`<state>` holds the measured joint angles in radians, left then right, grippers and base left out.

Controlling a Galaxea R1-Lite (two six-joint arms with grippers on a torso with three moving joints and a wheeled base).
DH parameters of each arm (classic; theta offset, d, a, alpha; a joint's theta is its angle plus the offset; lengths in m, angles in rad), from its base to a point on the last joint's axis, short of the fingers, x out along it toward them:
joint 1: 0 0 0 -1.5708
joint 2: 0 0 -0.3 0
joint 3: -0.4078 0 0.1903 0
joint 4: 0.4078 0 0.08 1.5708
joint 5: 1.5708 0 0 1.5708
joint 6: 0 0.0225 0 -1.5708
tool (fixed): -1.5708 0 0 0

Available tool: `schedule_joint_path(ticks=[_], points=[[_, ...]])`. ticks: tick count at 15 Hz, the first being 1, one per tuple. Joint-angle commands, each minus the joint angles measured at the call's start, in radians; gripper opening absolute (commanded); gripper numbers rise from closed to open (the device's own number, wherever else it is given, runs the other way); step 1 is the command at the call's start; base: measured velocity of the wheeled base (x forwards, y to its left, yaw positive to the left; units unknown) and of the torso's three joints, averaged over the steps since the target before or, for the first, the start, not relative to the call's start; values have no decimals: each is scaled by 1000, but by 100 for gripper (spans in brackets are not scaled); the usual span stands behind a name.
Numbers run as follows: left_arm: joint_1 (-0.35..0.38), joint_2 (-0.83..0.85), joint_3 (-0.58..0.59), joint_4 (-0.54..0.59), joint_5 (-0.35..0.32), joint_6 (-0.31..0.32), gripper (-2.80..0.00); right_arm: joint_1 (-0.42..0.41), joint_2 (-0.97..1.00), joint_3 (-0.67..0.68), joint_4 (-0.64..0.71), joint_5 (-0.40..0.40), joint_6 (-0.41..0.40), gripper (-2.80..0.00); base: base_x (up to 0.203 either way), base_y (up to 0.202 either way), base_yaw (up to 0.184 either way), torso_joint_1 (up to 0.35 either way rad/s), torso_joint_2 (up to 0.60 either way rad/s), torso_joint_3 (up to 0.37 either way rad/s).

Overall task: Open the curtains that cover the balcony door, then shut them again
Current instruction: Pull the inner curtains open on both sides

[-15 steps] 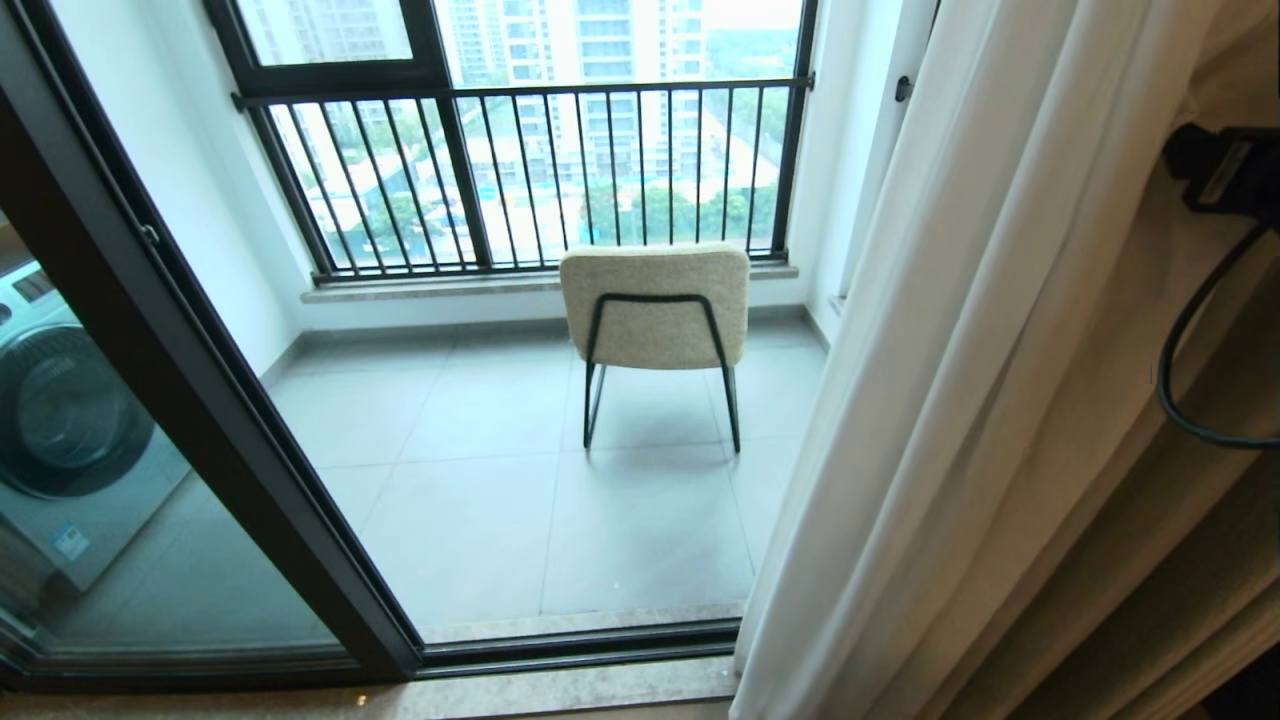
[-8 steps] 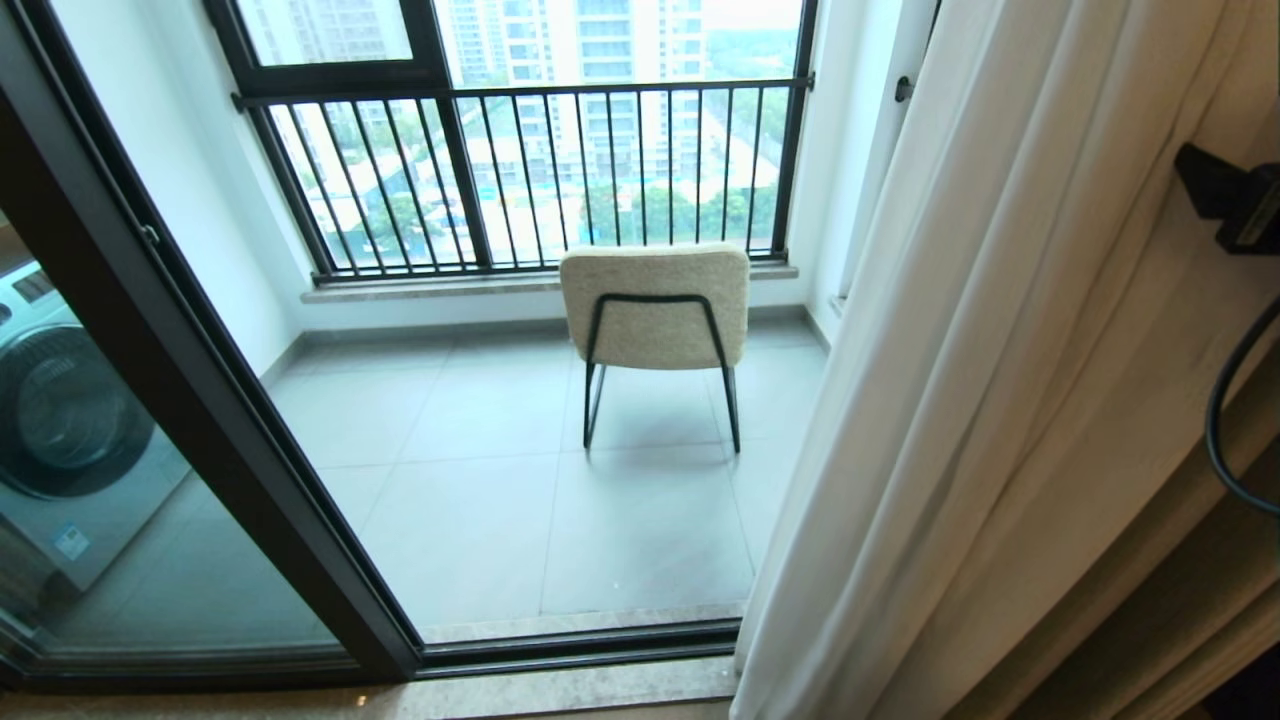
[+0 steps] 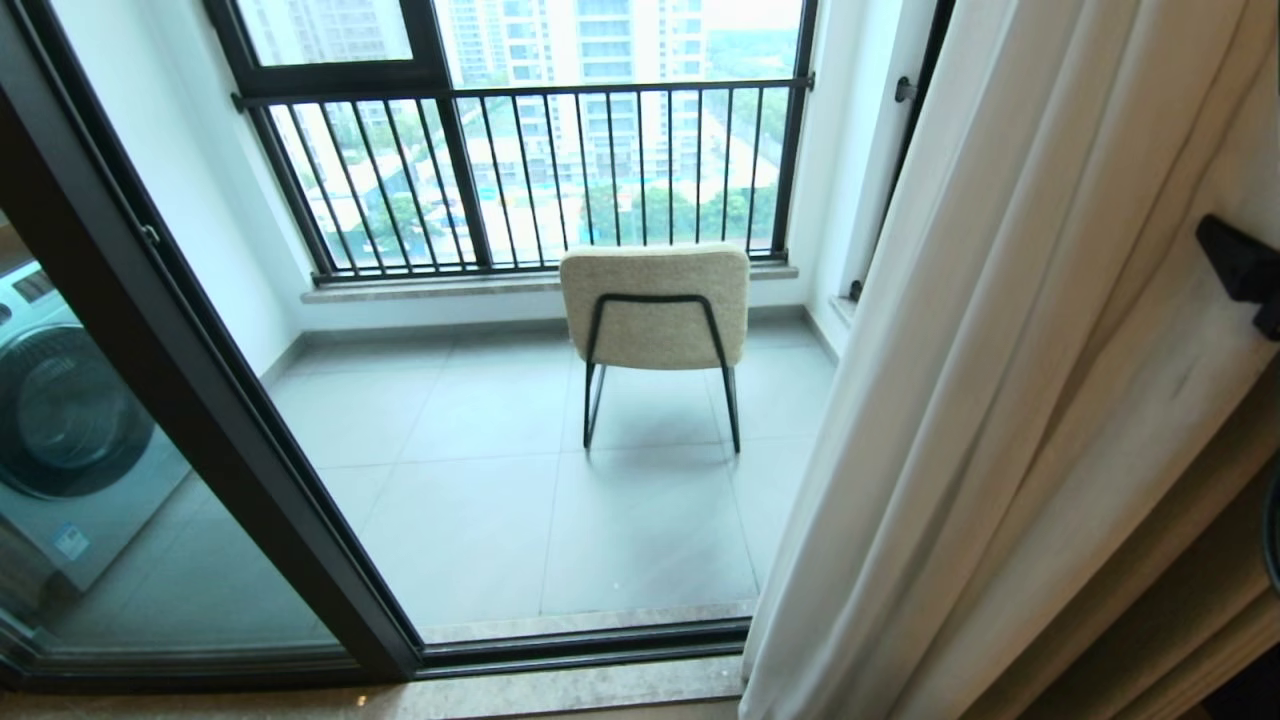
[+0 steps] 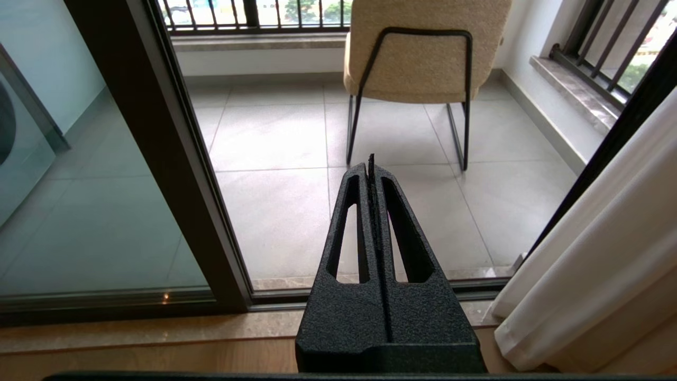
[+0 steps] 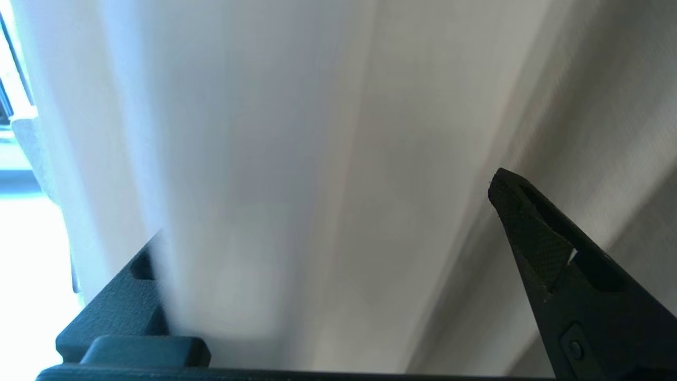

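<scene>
The white curtains (image 3: 1000, 400) hang bunched at the right side, leaving the doorway uncovered. The balcony door's dark frame (image 3: 200, 400) slants across the left, with its glass panel to the left of it. My right gripper (image 3: 1245, 270) shows only as a black tip at the far right edge, against the curtain folds. In the right wrist view the right gripper (image 5: 328, 211) is open, and curtain fabric (image 5: 264, 159) lies between its fingers and drapes over one of them. My left gripper (image 4: 370, 169) is shut and empty, parked low in front of the threshold, left of the curtains (image 4: 608, 275).
A beige chair (image 3: 655, 305) with black legs stands on the balcony tiles, in front of the black-barred railing window (image 3: 520, 170). A washing machine (image 3: 70, 430) shows behind the glass at the left. A thicker tan drape (image 3: 1180, 600) hangs right of the white curtains.
My right gripper has dropped lower and slid toward the right edge of the head view, and its cable has almost left view. The curtain's left edge has shifted slightly right.
</scene>
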<state>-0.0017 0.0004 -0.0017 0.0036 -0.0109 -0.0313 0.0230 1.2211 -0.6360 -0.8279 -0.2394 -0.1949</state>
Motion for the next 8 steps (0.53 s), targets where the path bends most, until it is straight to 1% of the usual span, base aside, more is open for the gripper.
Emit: schedule_joint_path(ticks=[1, 6, 8], points=[[0, 0, 0, -1, 0, -1, -280, 0, -70, 59, -5, -2, -1, 0, 0, 0, 0, 0, 0, 0], [0, 0, 0, -1, 0, -1, -280, 0, -180, 154, 9, -2, -5, 0, 0, 0, 0, 0, 0, 0], [0, 0, 0, -1, 0, -1, -280, 1, -220, 180, 30, -1, -23, 0, 0, 0, 0, 0, 0, 0]])
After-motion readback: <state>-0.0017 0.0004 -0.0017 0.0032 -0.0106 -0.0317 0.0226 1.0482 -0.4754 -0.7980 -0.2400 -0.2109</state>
